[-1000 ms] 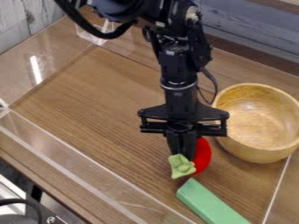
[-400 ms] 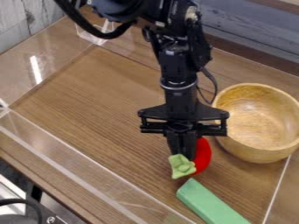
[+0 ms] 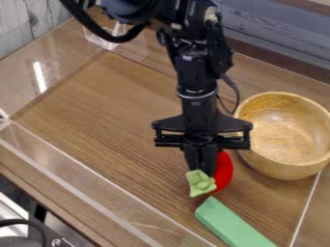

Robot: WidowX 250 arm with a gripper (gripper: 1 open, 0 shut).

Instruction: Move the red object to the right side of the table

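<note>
The red object (image 3: 222,171), a small strawberry-like toy with a light green leafy stem (image 3: 199,182), sits low over the brown wood-grain table (image 3: 103,116) near its front right part. My gripper (image 3: 203,166) comes straight down onto it from above, shut on the toy. The black fingers cover the toy's left half. Whether the toy touches the tabletop cannot be told.
A wooden bowl (image 3: 287,134) stands just right of the gripper. A flat green block (image 3: 234,225) lies right in front of the toy. Low clear acrylic walls (image 3: 77,174) edge the table at the front and left.
</note>
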